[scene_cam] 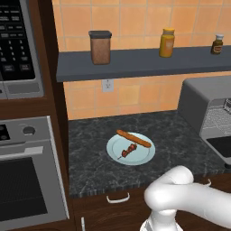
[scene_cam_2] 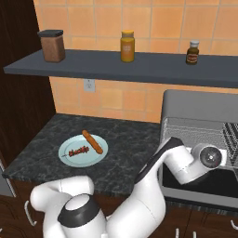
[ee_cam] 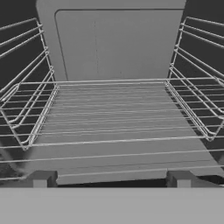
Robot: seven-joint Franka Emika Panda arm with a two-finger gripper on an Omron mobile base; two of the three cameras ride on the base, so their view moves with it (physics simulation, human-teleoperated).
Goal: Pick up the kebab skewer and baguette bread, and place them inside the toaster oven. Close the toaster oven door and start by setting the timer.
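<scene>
**Pincer at the oven mouth, food on the plate**

Left base view: kebab skewer (scene_cam: 128, 150) and baguette bread (scene_cam: 133, 138) lie on the plate (scene_cam: 144, 155) on the bench (scene_cam: 90, 153).

Right base view: the arm reaches towards the open toaster oven (scene_cam_2: 200, 111).

Hand view: pincer (ee_cam: 112, 178) spread wide, empty (facing the wire rack (ee_cam: 118, 113)); it should go to the plate, descending squarely over one item

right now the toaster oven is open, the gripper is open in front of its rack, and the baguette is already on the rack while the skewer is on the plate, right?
Not quite. The baguette bread is not on the rack; it lies on the plate beside the kebab skewer, as the left base view shows. The rest holds: the toaster oven is open, and the gripper is open facing its rack.
</scene>
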